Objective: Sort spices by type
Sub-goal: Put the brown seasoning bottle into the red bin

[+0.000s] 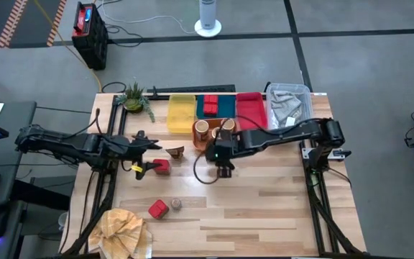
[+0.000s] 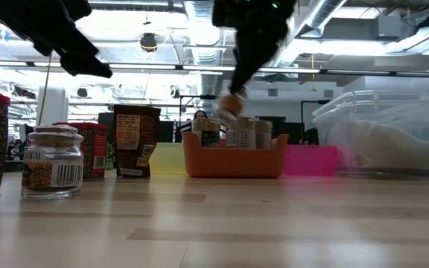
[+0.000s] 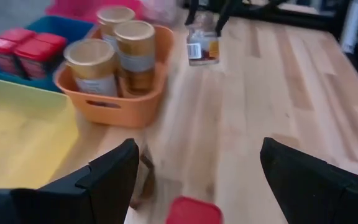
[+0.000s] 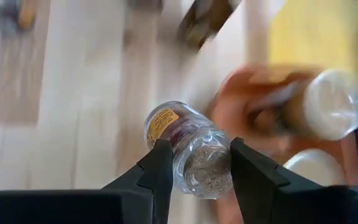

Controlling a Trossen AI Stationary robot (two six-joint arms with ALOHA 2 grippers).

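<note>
Pale wooden table (image 1: 264,208) on a grey floor, with a row of trays along the far edge: yellow tray (image 1: 181,112), blue tray (image 1: 216,108) holding two red tins (image 1: 210,105), red tray (image 1: 250,111), clear bin (image 1: 289,104) with grey cloth inside. Orange tray (image 3: 120,106) just in front of the blue one, carrying three tan round jars (image 3: 135,53) with pale tops.

Right gripper (image 4: 194,168) raised off the table beside the orange tray, fingers clamped on a small clear shaker (image 4: 191,152) with a yellow label, held tilted; same shaker hanging in the air in the left wrist view (image 3: 202,45) and blurred above the orange tray in the low view (image 2: 231,104).

Left gripper (image 3: 197,180) over the left part of the table, fingers spread wide, nothing between them. Below it, one red tin (image 1: 162,166) and, just beside, a dark brown piece (image 1: 176,151).

Nearer the front edge, another red tin (image 1: 157,208) next to a tiny grey-brown shaker (image 1: 175,204). Tan cloth (image 1: 121,230) bunched at the front left corner. Small potted plant (image 1: 135,97) at the far left corner.
</note>
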